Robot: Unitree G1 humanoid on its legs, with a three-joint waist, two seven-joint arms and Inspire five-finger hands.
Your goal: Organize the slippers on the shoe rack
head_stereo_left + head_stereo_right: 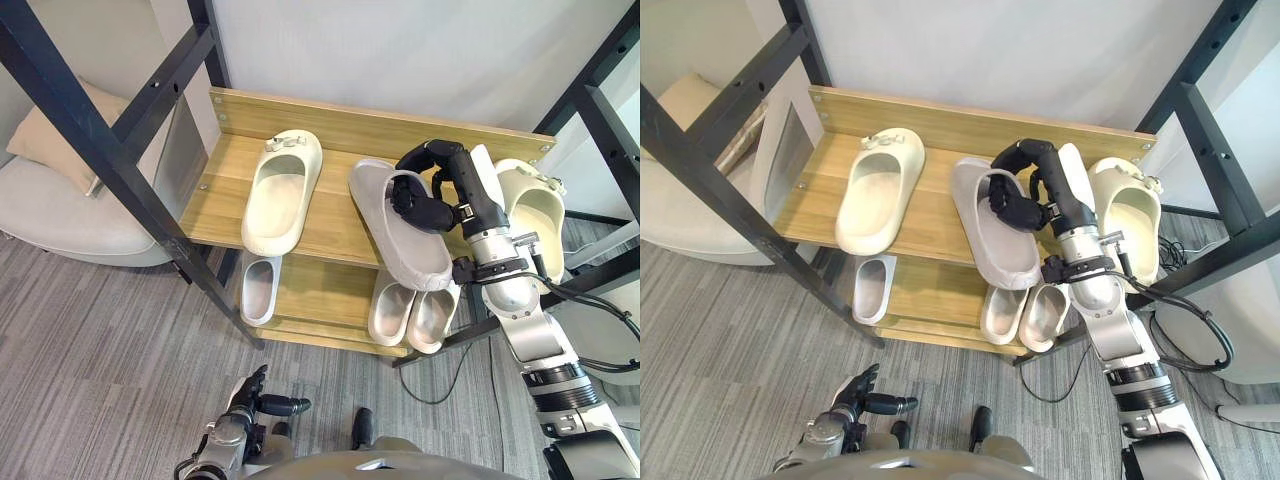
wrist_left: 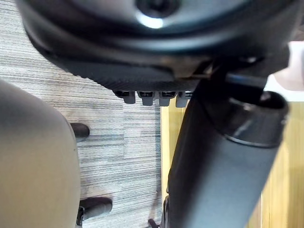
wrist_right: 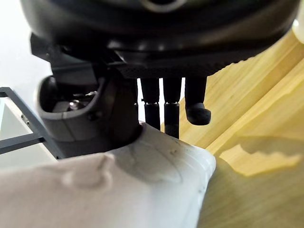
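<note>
A wooden shoe rack (image 1: 222, 190) stands against the wall. On its top shelf a cream slipper (image 1: 280, 190) lies at the left and another cream slipper (image 1: 537, 218) at the right, partly behind my right arm. Between them my right hand (image 1: 430, 195) is shut on a pale grey slipper (image 1: 405, 245), which is tilted with its heel past the shelf's front edge; the fingers curl over its rim (image 3: 161, 156). The lower shelf holds one pale slipper (image 1: 258, 288) at the left and a pair (image 1: 410, 315) at the right. My left hand (image 1: 250, 398) hangs low over the carpet, fingers relaxed.
Black metal frame beams (image 1: 120, 150) cross diagonally in front of the rack's left side, and more (image 1: 600, 105) stand at the right. A beige cushioned seat (image 1: 60, 205) sits to the left. Grey carpet (image 1: 100, 350) lies in front.
</note>
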